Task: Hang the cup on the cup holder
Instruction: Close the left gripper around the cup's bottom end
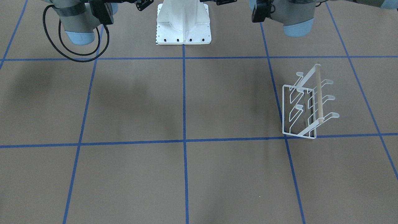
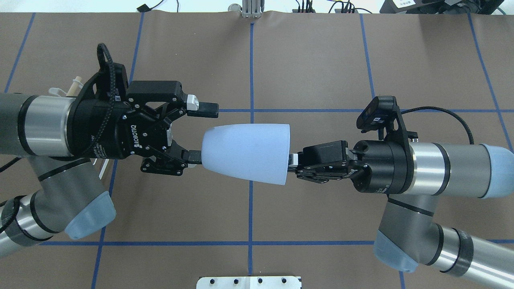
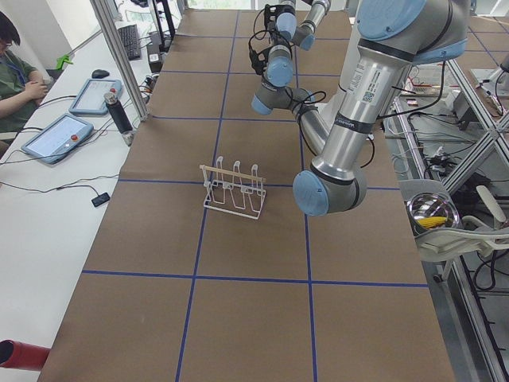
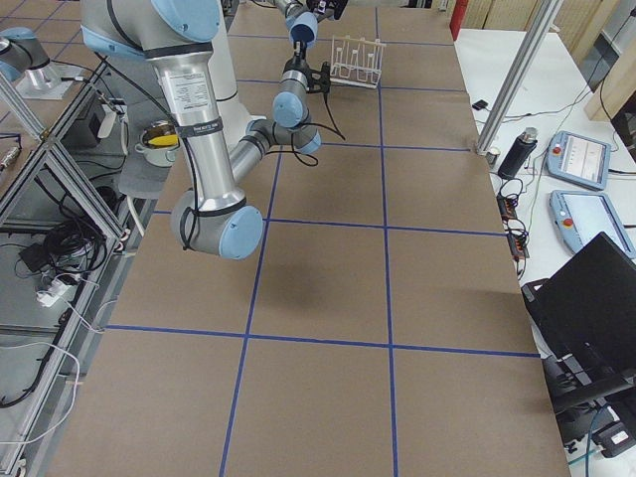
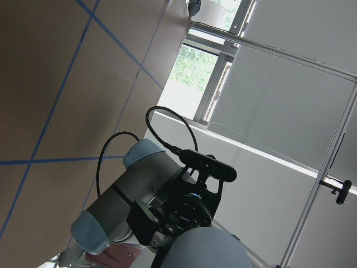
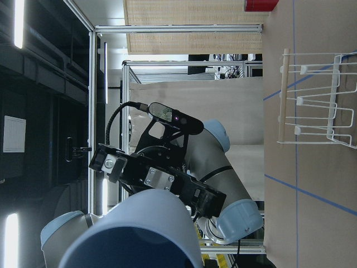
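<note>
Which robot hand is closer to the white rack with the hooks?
Left. The left gripper is on the cup holder's half of the table; the right gripper is past the middle line, farther away.

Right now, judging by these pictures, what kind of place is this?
Most likely a robotics lab: robot arms over a table gridded with blue tape, and an operator seated beside teach pendants on a side desk.

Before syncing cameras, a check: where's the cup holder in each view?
Front-facing: cup holder right of centre.
Overhead: cup holder peeking behind left arm.
Exterior left: cup holder near centre.
Exterior right: cup holder top centre.
Left wrist: absent.
Right wrist: cup holder upper right.
Shared: blue tape grid.
</note>
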Controlling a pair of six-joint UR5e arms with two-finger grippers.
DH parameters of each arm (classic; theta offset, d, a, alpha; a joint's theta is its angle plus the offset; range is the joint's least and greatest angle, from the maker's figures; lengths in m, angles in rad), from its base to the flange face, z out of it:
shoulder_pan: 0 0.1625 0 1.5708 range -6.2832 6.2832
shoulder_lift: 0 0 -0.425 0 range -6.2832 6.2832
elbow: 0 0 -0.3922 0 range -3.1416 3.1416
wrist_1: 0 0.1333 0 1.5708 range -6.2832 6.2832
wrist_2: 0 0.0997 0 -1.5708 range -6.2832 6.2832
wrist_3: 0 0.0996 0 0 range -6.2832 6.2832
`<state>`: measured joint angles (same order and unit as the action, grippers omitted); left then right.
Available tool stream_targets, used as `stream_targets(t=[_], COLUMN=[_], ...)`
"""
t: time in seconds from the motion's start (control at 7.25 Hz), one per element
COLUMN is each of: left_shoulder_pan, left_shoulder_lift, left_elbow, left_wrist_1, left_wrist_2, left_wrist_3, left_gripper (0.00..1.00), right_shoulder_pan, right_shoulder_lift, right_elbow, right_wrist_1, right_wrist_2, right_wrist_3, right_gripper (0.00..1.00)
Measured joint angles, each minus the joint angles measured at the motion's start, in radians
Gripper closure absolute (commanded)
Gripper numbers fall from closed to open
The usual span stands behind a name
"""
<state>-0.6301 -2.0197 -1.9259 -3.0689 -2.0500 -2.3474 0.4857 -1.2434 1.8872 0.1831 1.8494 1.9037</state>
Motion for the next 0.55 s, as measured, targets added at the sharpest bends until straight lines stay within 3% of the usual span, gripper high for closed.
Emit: stream_targets(t=[0.55], left_shoulder_pan=[0.007], left_shoulder_lift=[-0.006], left_elbow=[-0.002], left_wrist_1=[-0.001], left_wrist_2=[0.004], left_wrist_3=[-0.004], left_gripper=[0.03], right_shoulder_pan=[-0.002], right_shoulder_lift=[-0.001], right_elbow=[-0.006], right_wrist_1=[0.002], right_wrist_2=[0.000], right_wrist_3=[-0.001], right_gripper=[1.00])
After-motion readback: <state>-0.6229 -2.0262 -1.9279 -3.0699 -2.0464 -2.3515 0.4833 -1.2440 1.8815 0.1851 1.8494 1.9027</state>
